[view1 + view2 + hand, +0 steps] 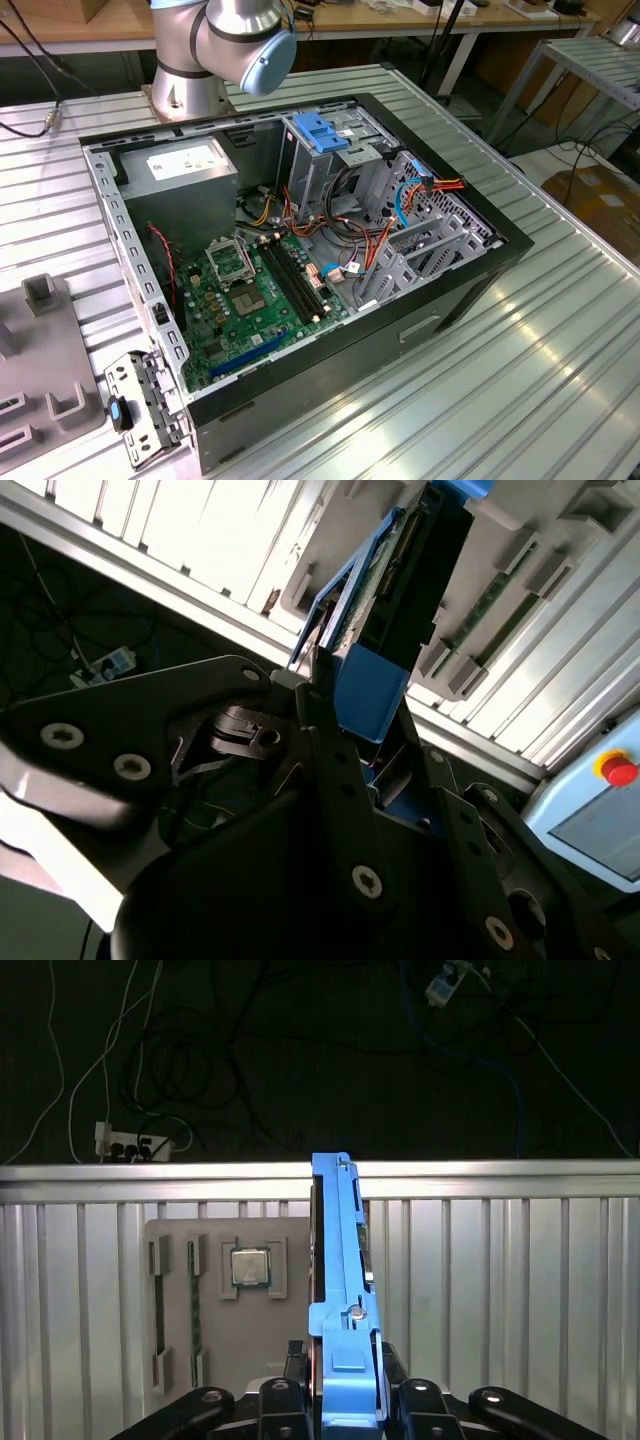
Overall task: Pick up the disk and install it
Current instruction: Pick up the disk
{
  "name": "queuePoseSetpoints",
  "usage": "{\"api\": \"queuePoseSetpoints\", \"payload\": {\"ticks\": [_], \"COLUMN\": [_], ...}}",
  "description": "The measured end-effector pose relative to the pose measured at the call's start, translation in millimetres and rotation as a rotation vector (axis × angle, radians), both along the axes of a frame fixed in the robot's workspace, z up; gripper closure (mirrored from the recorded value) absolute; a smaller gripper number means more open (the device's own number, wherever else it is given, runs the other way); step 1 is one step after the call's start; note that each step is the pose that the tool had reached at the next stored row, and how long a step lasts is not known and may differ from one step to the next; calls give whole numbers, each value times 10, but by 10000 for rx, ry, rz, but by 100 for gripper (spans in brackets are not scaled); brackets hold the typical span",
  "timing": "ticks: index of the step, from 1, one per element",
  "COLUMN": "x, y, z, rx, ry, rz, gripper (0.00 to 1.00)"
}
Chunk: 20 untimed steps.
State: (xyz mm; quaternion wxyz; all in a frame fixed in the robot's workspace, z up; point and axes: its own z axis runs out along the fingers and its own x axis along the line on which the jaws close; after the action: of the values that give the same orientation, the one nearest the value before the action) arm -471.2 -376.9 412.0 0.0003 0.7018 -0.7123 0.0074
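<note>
Firmly, disk [343, 1280] between the jaws.

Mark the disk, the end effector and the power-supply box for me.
The disk [335, 1240]: first wrist view, on its blue rail.
The end effector [345, 1375]: first wrist view, midway between fingertips, shut on the disk.
The power-supply box [185, 160]: exterior view, on its white label.

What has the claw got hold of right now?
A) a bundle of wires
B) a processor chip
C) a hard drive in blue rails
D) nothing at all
C: in the first wrist view the claw grips the blue-railed disk on edge; the processor chip lies apart in a grey tray.
</note>
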Motion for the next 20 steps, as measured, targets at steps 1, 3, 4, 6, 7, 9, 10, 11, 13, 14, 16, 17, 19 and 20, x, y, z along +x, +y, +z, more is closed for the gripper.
{"api": "queuePoseSetpoints", "payload": {"ticks": [1,3,4,6,7,9,10,11,13,14,16,17,19,20], "x": [0,0,0,1,1,2,3,4,6,7,9,10,14,16], "y": [0,0,0,0,0,0,0,0,0,0,0,0,0,0], "z": [16,57,89,136,158,199,219,253,295,320,367,387,438,456], "rx": [0,0,0,0,0,0,0,-1,0,-1,-2,-2,-5,-6], "ry": [-1,0,0,0,0,-1,0,0,0,-1,1,0,0,-1], "rz": [0,-1,-1,-1,-2,-1,-1,-2,-2,-2,-2,-2,-3,-3], "gripper": [63,63,63,63,63,63,63,63,63,63,63,63,63,63]}}
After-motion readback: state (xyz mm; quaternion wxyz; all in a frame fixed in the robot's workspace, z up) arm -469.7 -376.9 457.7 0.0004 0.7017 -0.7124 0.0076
